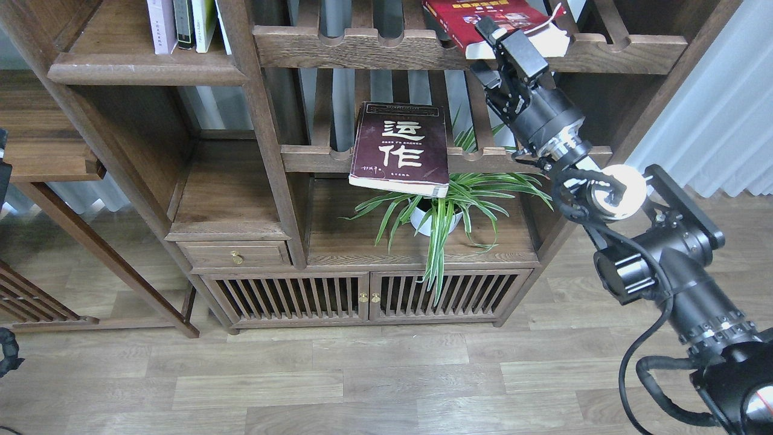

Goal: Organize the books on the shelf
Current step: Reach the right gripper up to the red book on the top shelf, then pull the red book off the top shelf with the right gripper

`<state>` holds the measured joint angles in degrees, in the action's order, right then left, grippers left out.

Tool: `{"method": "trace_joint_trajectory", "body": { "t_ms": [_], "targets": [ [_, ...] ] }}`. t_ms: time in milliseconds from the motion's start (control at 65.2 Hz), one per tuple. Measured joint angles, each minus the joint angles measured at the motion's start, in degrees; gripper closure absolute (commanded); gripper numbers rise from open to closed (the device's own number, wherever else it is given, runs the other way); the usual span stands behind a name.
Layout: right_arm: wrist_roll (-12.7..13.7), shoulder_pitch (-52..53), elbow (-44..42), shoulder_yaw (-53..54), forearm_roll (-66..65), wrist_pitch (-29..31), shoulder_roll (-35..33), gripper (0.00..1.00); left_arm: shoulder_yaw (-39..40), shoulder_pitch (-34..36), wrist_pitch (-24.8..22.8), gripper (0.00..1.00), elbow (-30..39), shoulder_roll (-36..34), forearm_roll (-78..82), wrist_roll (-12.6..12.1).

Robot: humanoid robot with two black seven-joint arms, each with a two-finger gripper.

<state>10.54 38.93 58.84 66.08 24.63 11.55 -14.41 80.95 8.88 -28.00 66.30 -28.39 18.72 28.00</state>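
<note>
Right gripper [492,45] up at the top slatted rack [362,51], fingers spread, one at the near edge of the thick red book [477,18], the other just below it against the rail; nothing pinched yet. Red book flat on that rack, long axis running front to back, near corner jutting past the rail, so directly ahead of the fingers. Maroon book [401,148] flat on the rack below, overhanging its rail above the potted plant [438,211], well under the arm. Lilac book [162,24] upright on the solid shelf [145,75], far left. Left gripper just showing at the left edge. Open room on that shelf beside the standing books; post [253,90] between rack and shelf to clear.
</note>
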Motion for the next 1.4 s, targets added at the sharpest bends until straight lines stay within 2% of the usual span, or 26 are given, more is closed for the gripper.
{"method": "trace_joint_trajectory", "body": {
  "t_ms": [199,337,399,445,521,567,767,966,1073,1242,1395],
  "targets": [
    [0.00,0.35,-0.05,1.73,0.20,-2.05,0.16,0.26,0.01,0.00,0.00,0.00,-0.36,0.00,0.00,0.00],
    [-0.22,0.11,-0.13,1.85,0.24,-4.79,0.17,0.32,0.18,0.11,0.00,0.00,-0.38,0.00,0.00,0.00],
    [-0.35,0.09,-0.14,1.86,0.24,-7.26,0.14,0.40,0.18,0.34,0.00,0.00,-0.39,0.00,0.00,0.00],
    [-0.39,0.09,-0.14,1.86,0.25,-8.93,0.12,0.53,0.18,0.46,0.00,0.00,-0.39,0.00,0.00,0.00],
    [-0.47,0.08,-0.19,1.95,0.26,-10.35,0.10,0.63,0.31,0.56,0.00,0.00,-0.39,0.00,0.00,0.00],
    [-0.50,0.00,-0.20,2.28,0.30,-10.65,0.11,0.73,0.57,0.57,0.00,0.00,-0.39,0.00,0.00,0.00],
    [-1.56,-0.19,-0.11,4.33,0.46,-10.69,1.14,0.94,0.91,0.58,0.00,0.00,-0.39,0.00,0.00,0.00],
    [-1.81,-1.78,1.66,6.21,1.22,-6.81,1.71,0.96,0.96,0.53,0.00,0.00,-0.39,0.02,0.00,0.00],
    [-1.39,-6.18,6.82,6.51,1.77,-3.36,0.44,0.96,0.97,0.47,0.00,0.00,-0.72,0.42,0.00,0.00],
    [-1.15,-19.05,19.37,8.94,4.28,0.11,-3.80,0.96,0.91,0.37,0.00,0.00,-1.87,2.77,0.01,0.00],
    [-0.84,-32.21,25.41,11.68,4.84,9.24,-8.16,0.96,0.50,0.31,0.00,0.00,-2.60,4.50,0.07,0.00]
  ]
}}
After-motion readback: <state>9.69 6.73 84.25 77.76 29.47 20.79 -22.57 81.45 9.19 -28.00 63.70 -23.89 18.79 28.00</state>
